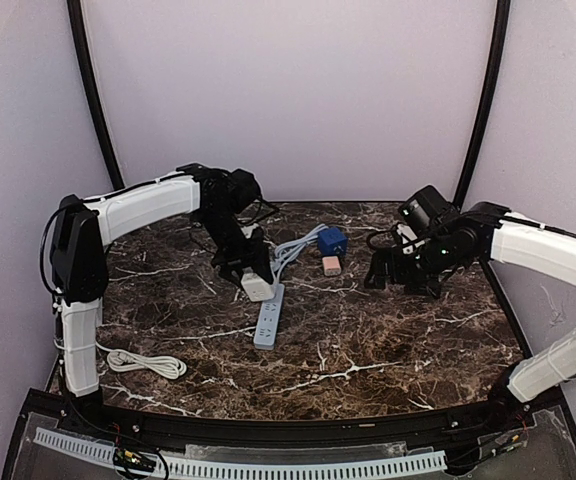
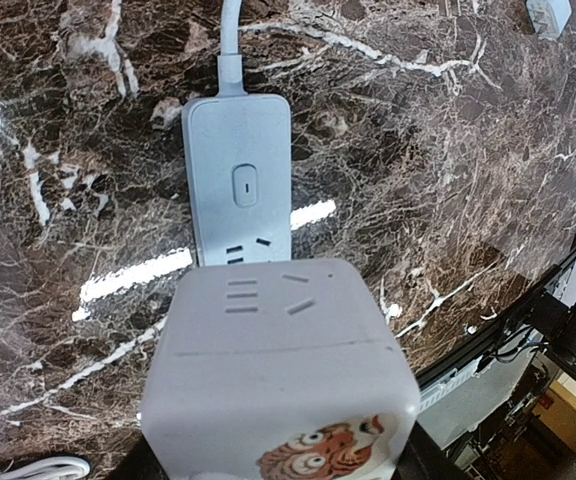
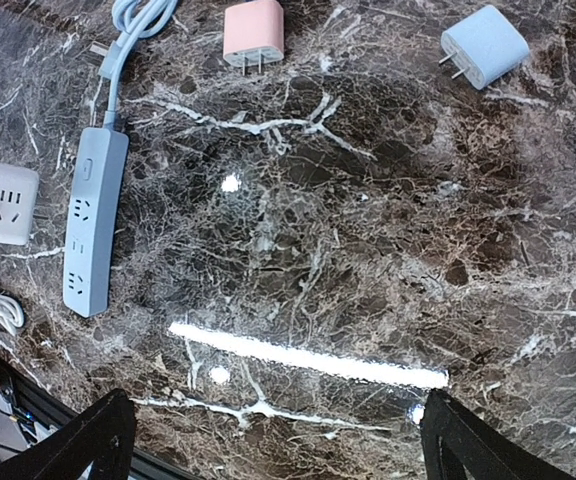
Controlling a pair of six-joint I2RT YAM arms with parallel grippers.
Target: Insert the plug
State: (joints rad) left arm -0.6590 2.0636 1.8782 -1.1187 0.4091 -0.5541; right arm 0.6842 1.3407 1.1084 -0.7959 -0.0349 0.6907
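My left gripper (image 1: 251, 279) is shut on a white cube plug adapter (image 1: 259, 288) with a cartoon sticker. In the left wrist view the cube (image 2: 278, 370) fills the lower frame and covers part of the grey power strip (image 2: 238, 175), whose switch and one socket still show. I cannot tell whether the cube touches the strip. The strip (image 1: 268, 318) lies mid-table with its cable running to the back. It also shows in the right wrist view (image 3: 93, 220), next to the cube (image 3: 3, 200). My right gripper (image 1: 382, 272) is open and empty above bare marble, with its fingers (image 3: 88, 440) wide apart.
A blue cube (image 1: 331, 241) and a pink plug (image 1: 331, 264) lie behind the strip; the pink plug also shows in the right wrist view (image 3: 254, 30). A pale blue plug (image 3: 483, 45) lies to the right. A coiled white cable (image 1: 148, 362) lies front left.
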